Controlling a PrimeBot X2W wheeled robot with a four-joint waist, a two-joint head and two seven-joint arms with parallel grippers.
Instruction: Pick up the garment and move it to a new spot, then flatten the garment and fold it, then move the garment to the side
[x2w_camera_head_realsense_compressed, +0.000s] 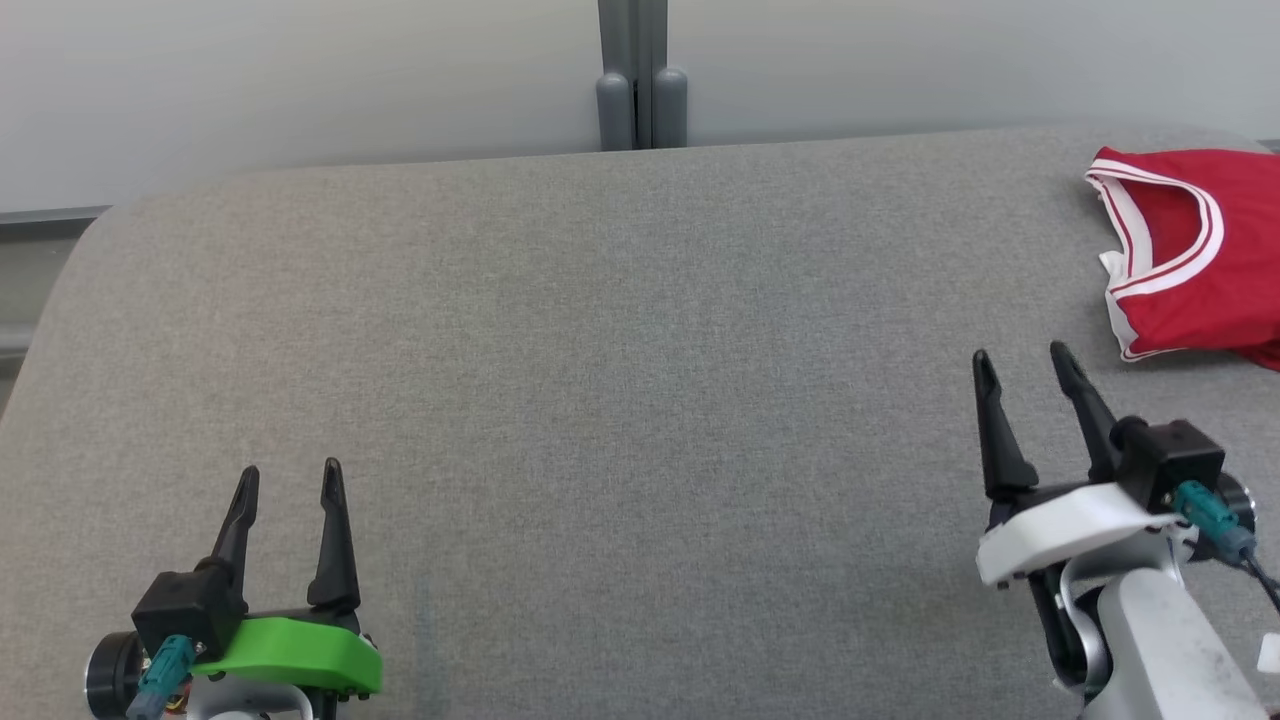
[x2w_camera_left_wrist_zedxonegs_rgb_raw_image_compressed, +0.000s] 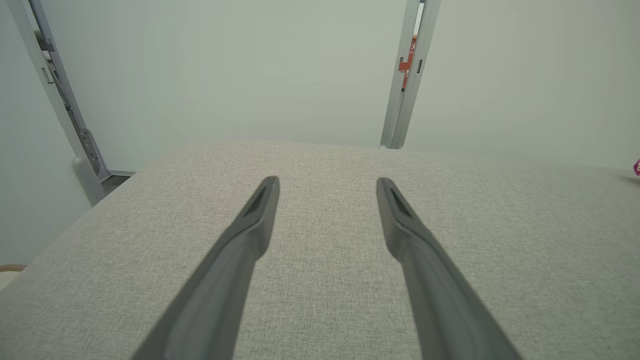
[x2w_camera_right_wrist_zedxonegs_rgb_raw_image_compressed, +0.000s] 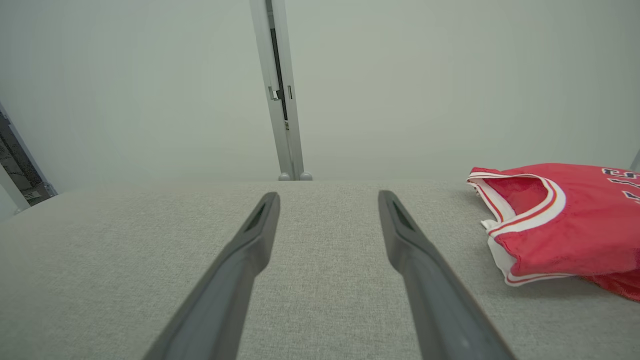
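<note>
The garment (x2w_camera_head_realsense_compressed: 1210, 260) is a red jersey with white trim, lying folded at the far right of the grey cloth-covered table (x2w_camera_head_realsense_compressed: 600, 350); its right part runs out of the head view. In the right wrist view the garment (x2w_camera_right_wrist_zedxonegs_rgb_raw_image_compressed: 565, 225) lies to the right of the fingers, apart from them. My right gripper (x2w_camera_head_realsense_compressed: 1020, 355) stands open just below and left of the garment, with nothing between its fingers. Low at the left, my left gripper (x2w_camera_head_realsense_compressed: 290, 470) is open and empty, far from the garment. Each wrist view has its own gripper open over bare cloth: the left gripper (x2w_camera_left_wrist_zedxonegs_rgb_raw_image_compressed: 327, 181) and the right gripper (x2w_camera_right_wrist_zedxonegs_rgb_raw_image_compressed: 328, 196).
A grey post (x2w_camera_head_realsense_compressed: 640, 75) stands against the pale wall behind the table's far edge. The table's rounded left corner (x2w_camera_head_realsense_compressed: 90, 240) drops off to the floor. Bare grey cloth spreads across the middle and left of the table.
</note>
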